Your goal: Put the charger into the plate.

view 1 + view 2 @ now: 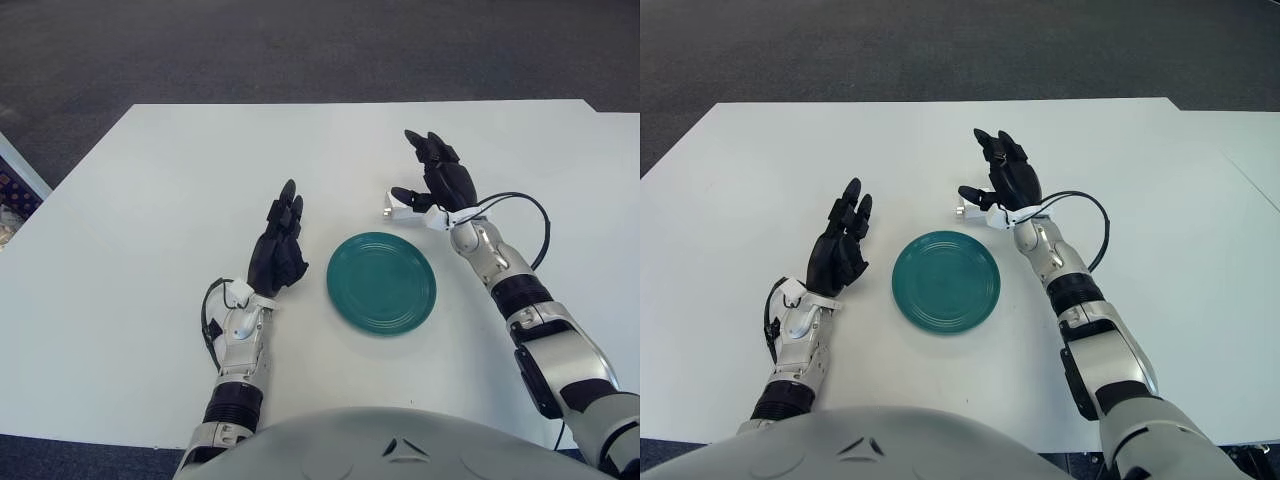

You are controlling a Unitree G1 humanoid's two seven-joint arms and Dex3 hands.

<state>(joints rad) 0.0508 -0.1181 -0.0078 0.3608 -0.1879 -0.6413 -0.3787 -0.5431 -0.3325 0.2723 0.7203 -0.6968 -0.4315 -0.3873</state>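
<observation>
Left eye view shows the right hand [432, 180] raised over the white table [150, 200] just past the plate's far right edge, fingers spread and holding nothing. Its thumb reaches across the white charger [398, 211], which lies on the table under the hand's left side. Just nearer sits the green plate [381, 283]. The left hand [277, 250] is raised open left of the plate.

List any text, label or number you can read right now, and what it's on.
None can be read.
The white charger, mostly hidden by the open right hand, shows no readable marking.
The green plate is plain.
The white table and the left hand raised above it carry no text.
</observation>
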